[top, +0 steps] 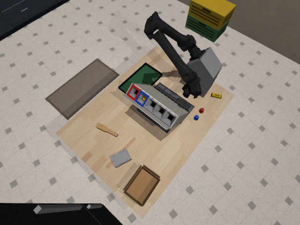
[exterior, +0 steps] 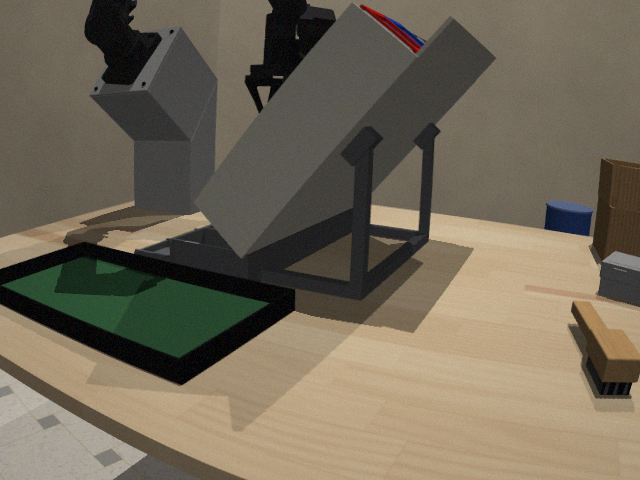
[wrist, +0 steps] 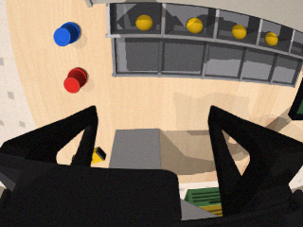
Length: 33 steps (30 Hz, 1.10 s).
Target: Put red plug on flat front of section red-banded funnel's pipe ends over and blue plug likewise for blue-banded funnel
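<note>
My gripper is open and empty. It hangs behind the sloped grey cover, above the wood between the arm's base and the row of sections. The red plug and the blue plug stand on the board beside the row's end. In the wrist view yellow marbles lie in the back of several sections. Another marble sits in the blue-banded funnel, next to the red-banded funnel.
The green marble tray shows no marbles. The grey arm base stands close behind my gripper. A small yellow block, a brush, a grey pad and a cardboard box lie on the board.
</note>
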{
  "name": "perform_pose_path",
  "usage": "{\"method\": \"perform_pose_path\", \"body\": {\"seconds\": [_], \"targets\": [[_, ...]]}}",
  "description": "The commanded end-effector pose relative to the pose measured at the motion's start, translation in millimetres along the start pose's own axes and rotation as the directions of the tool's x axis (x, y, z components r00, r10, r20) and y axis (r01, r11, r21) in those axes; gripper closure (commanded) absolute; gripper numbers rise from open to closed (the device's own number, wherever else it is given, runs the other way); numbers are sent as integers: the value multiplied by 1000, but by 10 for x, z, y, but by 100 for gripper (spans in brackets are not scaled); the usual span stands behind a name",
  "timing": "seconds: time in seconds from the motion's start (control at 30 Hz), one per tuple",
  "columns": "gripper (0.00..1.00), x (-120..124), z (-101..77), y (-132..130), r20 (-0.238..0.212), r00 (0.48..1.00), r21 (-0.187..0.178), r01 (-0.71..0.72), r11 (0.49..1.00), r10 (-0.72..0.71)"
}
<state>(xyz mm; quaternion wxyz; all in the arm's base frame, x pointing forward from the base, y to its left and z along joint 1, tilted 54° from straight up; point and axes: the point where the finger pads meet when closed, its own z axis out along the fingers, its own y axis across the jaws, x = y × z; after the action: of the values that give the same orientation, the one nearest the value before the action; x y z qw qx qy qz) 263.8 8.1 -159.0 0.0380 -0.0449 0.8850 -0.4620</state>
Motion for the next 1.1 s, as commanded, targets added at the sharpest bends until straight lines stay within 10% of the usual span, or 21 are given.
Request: {"method": "perform_pose_path", "body": {"seconds": [0.0,0.53,1.07], "targets": [[13,-112,13,65,7,1000,-4,-8,1000,8],[13,471,566,1297,11,1000,-5,-6,1000,6],[13,506,596,1364,13,999,-25,-34,999,35]]}}
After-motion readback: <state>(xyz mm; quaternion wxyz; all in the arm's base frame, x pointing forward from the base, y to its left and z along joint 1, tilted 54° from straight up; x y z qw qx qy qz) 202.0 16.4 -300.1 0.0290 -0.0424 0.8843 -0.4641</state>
